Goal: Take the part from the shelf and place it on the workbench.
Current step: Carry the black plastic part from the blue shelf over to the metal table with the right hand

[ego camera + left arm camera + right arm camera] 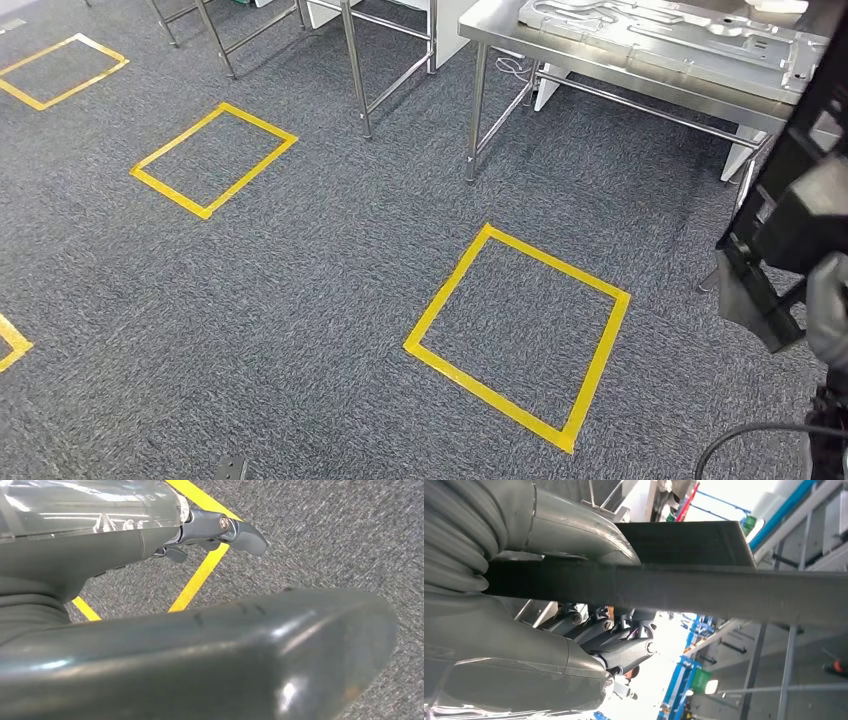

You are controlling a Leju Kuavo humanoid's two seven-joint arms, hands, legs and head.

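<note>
Two hands are in play. The right hand grips a long black plastic frame part, thumb wrapped over one face and dark fingers curled against the other; in the head view that part rises along the right edge of the frame, with the grey hand at its lower end. The left hand holds nothing, its fingers stretched out and apart above grey carpet crossed by yellow tape. At the upper right of the head view stands a stainless steel workbench carrying a flat silver stamped metal panel, just beside the top of the black part. A yellow tape square marks the carpet at centre frame, with further squares toward the upper left.
</note>
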